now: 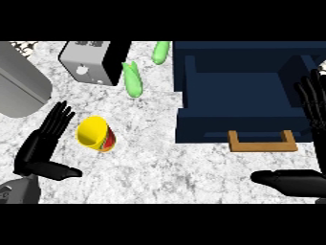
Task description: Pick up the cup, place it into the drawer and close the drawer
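Note:
A yellow cup with a red band lies tilted on the marble counter, its mouth facing the upper left. My left hand is open just to the left of it, fingers straight and pointing up, thumb out to the right, not touching the cup. The dark blue drawer stands pulled open at the right, with a wooden handle on its front. Beside the drawer's right side my right hand is open, fingers up and thumb pointing left.
A grey and black toaster-like box stands at the back. Two green vegetables lie between it and the drawer. A large grey rounded object fills the left back corner.

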Action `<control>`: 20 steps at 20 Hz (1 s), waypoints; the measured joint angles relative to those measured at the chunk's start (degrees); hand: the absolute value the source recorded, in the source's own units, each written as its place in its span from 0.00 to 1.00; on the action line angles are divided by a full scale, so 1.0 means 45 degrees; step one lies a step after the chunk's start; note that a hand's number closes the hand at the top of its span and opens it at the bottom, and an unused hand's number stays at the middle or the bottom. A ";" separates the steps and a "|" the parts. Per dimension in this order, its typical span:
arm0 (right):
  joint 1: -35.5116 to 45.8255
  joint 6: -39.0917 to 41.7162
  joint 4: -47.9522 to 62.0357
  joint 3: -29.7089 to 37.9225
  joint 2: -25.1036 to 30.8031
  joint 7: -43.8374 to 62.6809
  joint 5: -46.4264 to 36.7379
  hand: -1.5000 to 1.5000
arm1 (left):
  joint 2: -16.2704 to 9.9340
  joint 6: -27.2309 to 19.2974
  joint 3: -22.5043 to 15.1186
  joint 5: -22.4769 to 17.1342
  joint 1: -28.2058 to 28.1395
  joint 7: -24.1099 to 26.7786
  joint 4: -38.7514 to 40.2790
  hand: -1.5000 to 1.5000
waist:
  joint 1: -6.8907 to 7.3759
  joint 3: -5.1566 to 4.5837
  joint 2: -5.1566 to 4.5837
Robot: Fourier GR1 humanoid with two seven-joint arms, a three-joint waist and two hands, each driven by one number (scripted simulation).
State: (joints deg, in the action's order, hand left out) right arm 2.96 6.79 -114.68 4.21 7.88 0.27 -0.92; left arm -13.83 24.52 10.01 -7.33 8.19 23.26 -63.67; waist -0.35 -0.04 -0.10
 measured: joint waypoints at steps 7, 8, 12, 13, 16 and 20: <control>0.0197 0.0191 0.0427 0.0262 0.0049 -0.0250 0.0091 0.00 | -0.0279 0.0035 0.0245 0.1210 0.1518 0.3076 0.4626 0.00 | -0.0030 -0.0003 -0.0009; 0.0088 0.0177 0.0348 0.0113 -0.0027 -0.0275 -0.0038 0.00 | -0.0422 0.0033 0.0367 0.1292 0.1878 0.3440 0.5378 0.00 | -0.0056 -0.0005 -0.0015; 0.0014 0.0140 0.0267 -0.0115 -0.0214 -0.0266 -0.0187 0.00 | -0.0555 -0.0362 0.0491 0.1729 0.2820 0.4588 0.7665 0.00 | -0.0092 -0.0010 -0.0026; 0.0149 0.0198 0.0546 0.0004 -0.0180 -0.0414 -0.0095 0.00 | -0.0642 -0.0398 0.0558 0.1766 0.3056 0.4765 0.8156 0.00 | -0.0095 -0.0013 -0.0033; 0.0245 0.0380 0.0338 0.0228 -0.0010 -0.0159 0.0237 0.00 | -0.0577 -0.0765 0.0605 0.1977 0.3482 0.5474 0.9276 0.00 | -0.0169 -0.0019 -0.0057; 0.0324 0.0339 0.0443 0.0110 -0.0067 -0.0114 0.0067 0.00 | -0.0600 -0.1051 0.0650 0.2177 0.3987 0.6097 1.0343 0.00 | -0.0210 -0.0028 -0.0081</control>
State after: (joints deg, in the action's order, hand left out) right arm 4.41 8.32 -112.69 4.70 7.58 -0.24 -0.61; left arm -16.53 19.79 12.94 2.47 26.13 50.70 -17.13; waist -1.29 -0.17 -0.46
